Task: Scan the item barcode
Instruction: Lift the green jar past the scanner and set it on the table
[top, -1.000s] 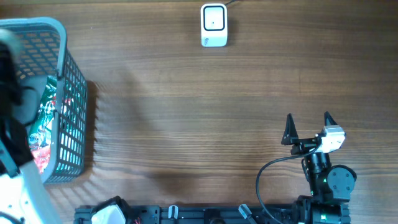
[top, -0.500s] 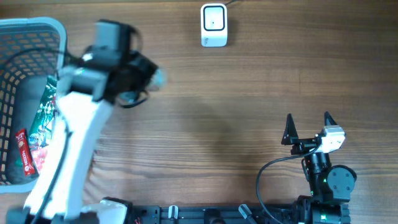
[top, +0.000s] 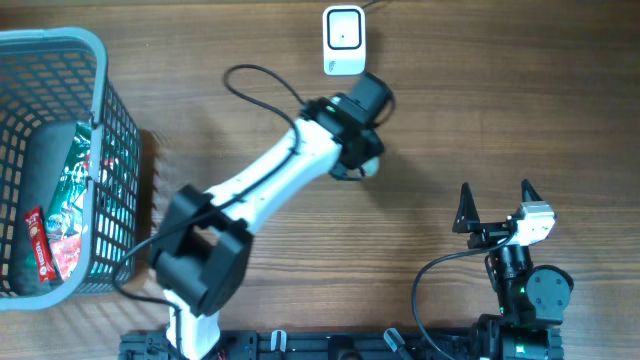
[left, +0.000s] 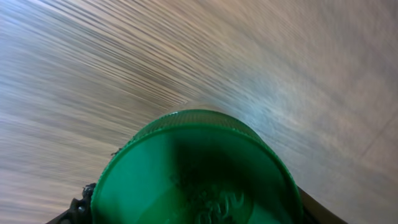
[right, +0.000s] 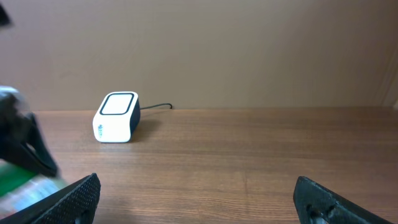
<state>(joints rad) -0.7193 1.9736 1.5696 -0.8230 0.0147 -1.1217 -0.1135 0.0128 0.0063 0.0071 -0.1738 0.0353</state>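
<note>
The white barcode scanner (top: 344, 40) stands at the back centre of the table, also seen from the right wrist as a scanner (right: 116, 117). My left gripper (top: 361, 158) hangs just in front of and slightly right of it, shut on the item (top: 369, 167), a container with a round green lid (left: 193, 168) that fills the lower left wrist view. From the right wrist, the item (right: 22, 183) shows blurred at the far left edge. My right gripper (top: 495, 205) rests near the front right, open, with nothing between its fingers (right: 74, 196).
A grey mesh basket (top: 110, 150) stands at the left edge with several packets (top: 60, 210) inside. The left arm (top: 270, 180) stretches diagonally over the middle of the table. The scanner's cable runs off the far edge.
The left arm has swung out of the basket and rightward across the table with the item, ending just in front of the scanner. The right arm has not moved.
</note>
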